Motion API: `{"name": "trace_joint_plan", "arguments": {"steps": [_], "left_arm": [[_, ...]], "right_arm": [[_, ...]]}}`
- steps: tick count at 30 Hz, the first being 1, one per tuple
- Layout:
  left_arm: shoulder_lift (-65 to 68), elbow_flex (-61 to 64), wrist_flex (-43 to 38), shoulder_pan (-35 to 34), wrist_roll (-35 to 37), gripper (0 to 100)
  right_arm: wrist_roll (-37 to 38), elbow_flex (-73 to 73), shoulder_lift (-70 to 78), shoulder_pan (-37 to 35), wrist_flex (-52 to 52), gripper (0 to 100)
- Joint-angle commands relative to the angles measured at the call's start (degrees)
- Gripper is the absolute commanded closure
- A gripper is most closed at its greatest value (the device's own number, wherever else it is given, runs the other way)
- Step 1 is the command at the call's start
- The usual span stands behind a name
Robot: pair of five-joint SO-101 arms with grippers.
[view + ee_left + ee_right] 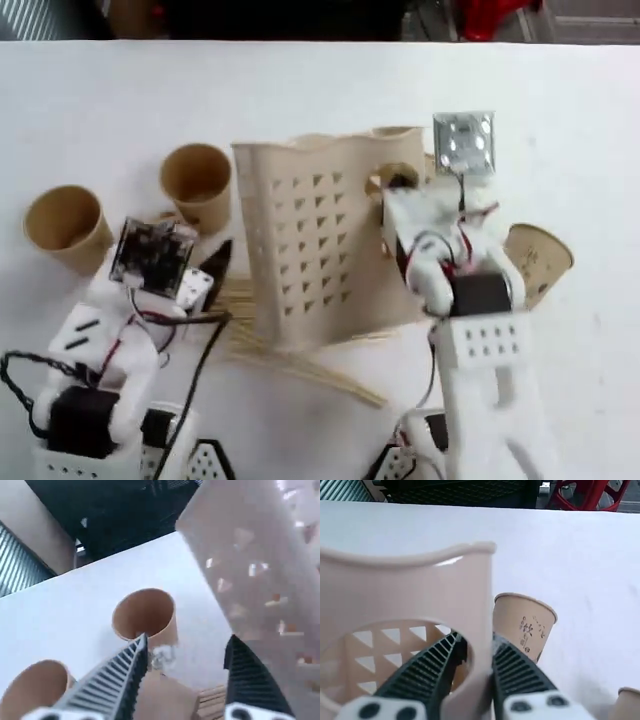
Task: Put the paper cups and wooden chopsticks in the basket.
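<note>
The cream perforated basket (300, 235) is held tilted over mid-table. My right gripper (392, 186) (477, 640) is shut on the basket's (405, 585) right wall at its handle hole, one finger inside and one outside. My left gripper (214, 264) (189, 645) hangs open just left of the basket (260, 555), nothing between its fingers. Ahead of it stands a paper cup (145, 614) (197, 185), with a second cup (34, 687) (65, 228) farther left. Wooden chopsticks (300, 362) (215, 705) lie fanned on the table before the basket. A third cup (525, 625) (396, 134) stands beyond the basket.
Another printed cup (540, 258) sits to the right of the right arm, tilted. A brown paper piece (167, 695) lies under the left gripper. Bare white table (320, 80) stretches behind the basket, and both arm bases occupy the front edge.
</note>
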Motion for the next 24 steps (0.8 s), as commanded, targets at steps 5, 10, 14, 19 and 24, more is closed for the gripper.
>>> {"name": "trace_joint_plan", "arguments": {"steps": [5, 10, 14, 19, 24], "left_arm": [[-3.03, -4.75, 5.80, 5.32, 1.85, 65], [-6.55, 2.46, -0.09, 9.19, 1.85, 65], [-2.07, 12.04, -13.89, 9.98, 1.85, 65], [9.01, 14.95, -25.67, 2.95, 2.20, 65], [20.88, 15.03, -32.97, 1.45, 2.20, 65]], "right_arm": [[-0.70, -10.37, 11.74, 0.40, -9.89, 98.2], [-0.70, -10.55, 14.11, -0.13, -10.68, 98.2], [-0.79, -10.37, 12.09, -0.13, -8.22, 98.2], [-0.79, -10.37, 11.21, -0.13, -7.78, 98.2], [-0.53, -8.18, 12.79, -4.00, -7.78, 98.2]]}}
